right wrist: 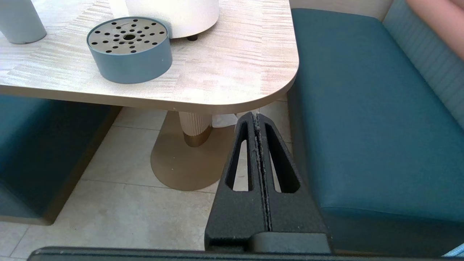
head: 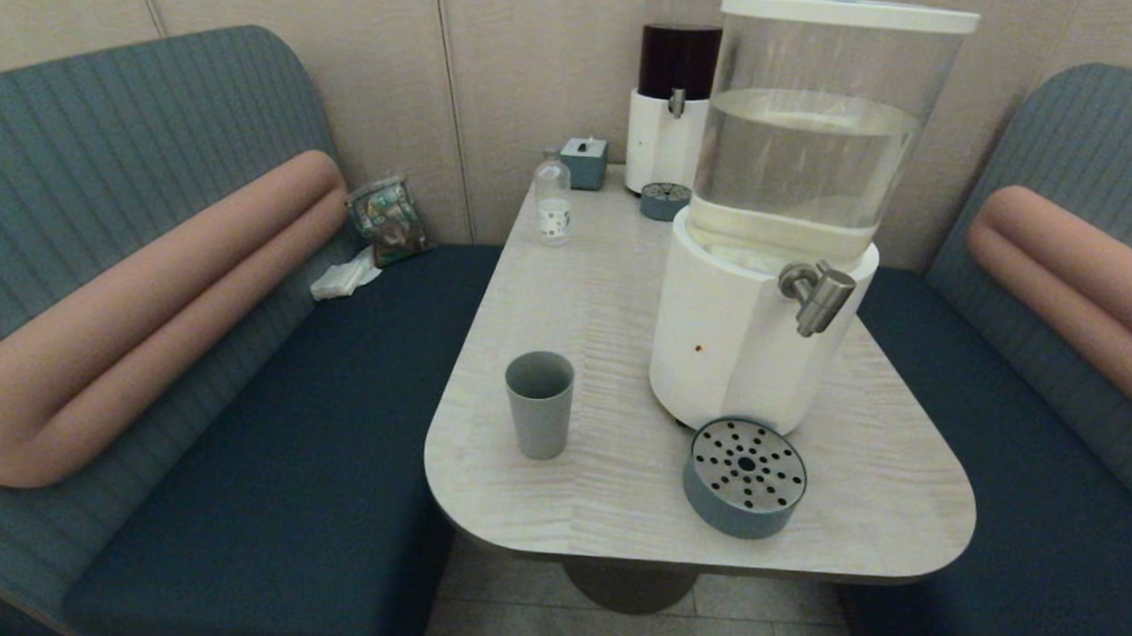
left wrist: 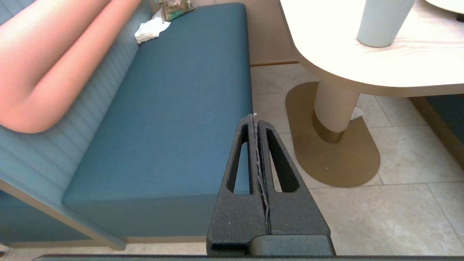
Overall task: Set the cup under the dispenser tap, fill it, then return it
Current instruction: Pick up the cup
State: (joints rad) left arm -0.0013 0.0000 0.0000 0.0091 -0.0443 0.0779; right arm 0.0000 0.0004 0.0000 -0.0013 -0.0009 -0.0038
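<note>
The grey-blue cup [head: 538, 404] stands upright and empty near the table's front left; its base also shows in the left wrist view [left wrist: 383, 22]. The steel dispenser tap [head: 819, 296] juts from the big white-based dispenser [head: 749, 334] with clear liquid. Below the tap sits a round blue drip tray [head: 745, 476] with a perforated steel top, also seen in the right wrist view [right wrist: 129, 49]. Neither arm shows in the head view. My left gripper [left wrist: 255, 117] hangs shut below table height, over the floor beside the left bench. My right gripper [right wrist: 256, 116] is shut, low by the table's front right corner.
A small clear bottle [head: 552, 203], a tissue box [head: 585, 161] and a second dispenser with dark liquid [head: 673, 86] stand at the table's back. Blue benches [head: 270, 439] flank the table [head: 606, 508]. The table's pedestal foot [left wrist: 335, 152] stands on the tiled floor.
</note>
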